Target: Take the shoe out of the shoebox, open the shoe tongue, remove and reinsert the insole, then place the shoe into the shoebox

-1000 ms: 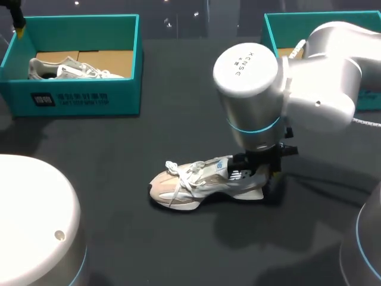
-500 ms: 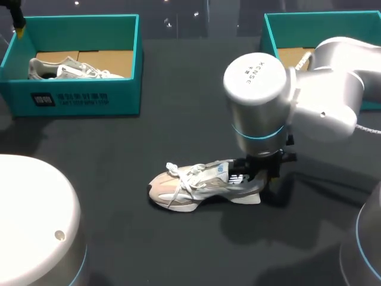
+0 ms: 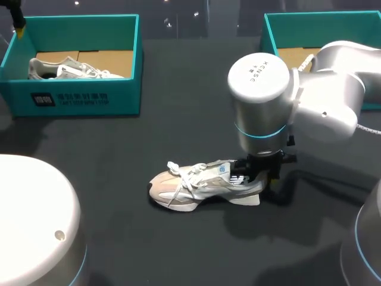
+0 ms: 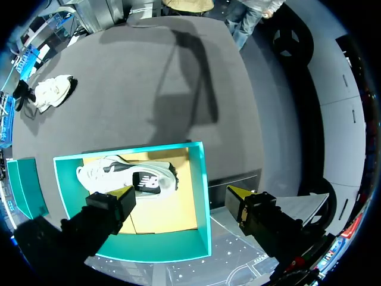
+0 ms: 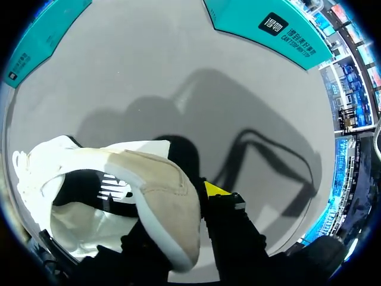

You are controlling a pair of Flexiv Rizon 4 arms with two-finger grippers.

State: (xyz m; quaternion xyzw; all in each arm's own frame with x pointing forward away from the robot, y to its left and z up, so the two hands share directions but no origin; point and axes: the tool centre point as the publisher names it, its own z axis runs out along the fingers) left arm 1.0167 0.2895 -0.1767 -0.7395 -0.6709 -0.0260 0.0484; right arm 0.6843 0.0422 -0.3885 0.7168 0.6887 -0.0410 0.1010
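Beige-white shoe (image 3: pixel 202 185) now sits flat on the counter (image 3: pixel 178 125), near centre. Right tool (image 3: pixel 262 176) has shifted down with it, clamped on the heel. Take-out looks done; tongue next. Left tool (image 4: pixel 181 194) hangs spread apart, empty, over the far-left shoebox (image 3: pixel 128 71), which holds a second shoe (image 3: pixel 65 68). Far-right shoebox (image 3: pixel 274 30): only cardboard floor shows, the arm hides the rest.

A table (image 3: pixel 178 107) with a dark grey, matte top takes up nearly the whole head view and runs past its near and side edges. Its surface is plain and even, without marks or pattern. In the wrist views the same top reads as a lighter grey. Soft-edged shadows (image 5: pixel 196 101) lie across it, some broad and blurred, one thin and looping. The light on it is even.
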